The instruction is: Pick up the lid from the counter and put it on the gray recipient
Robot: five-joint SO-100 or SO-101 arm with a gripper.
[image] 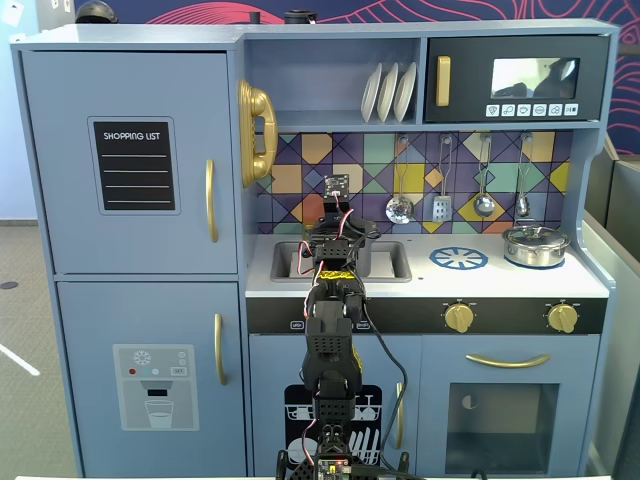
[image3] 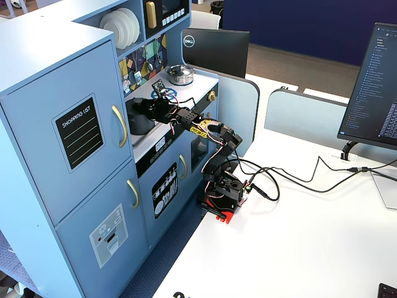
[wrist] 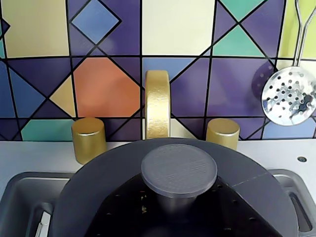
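**Claw over the sink, lid low in its view**

The claw (image: 338,238) reaches over the sink (image: 385,262); it is clenched, holding the lid. In the wrist view the lid (wrist: 197,170), knob up, fills the near edge just before the gold faucet (wrist: 157,103), probably on the gray recipient (image3: 140,115). If off-centre, its rim could catch and tip into the basin.

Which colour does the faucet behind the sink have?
The faucet is gold, like the two knobs beside it; the wrist view shows it best.
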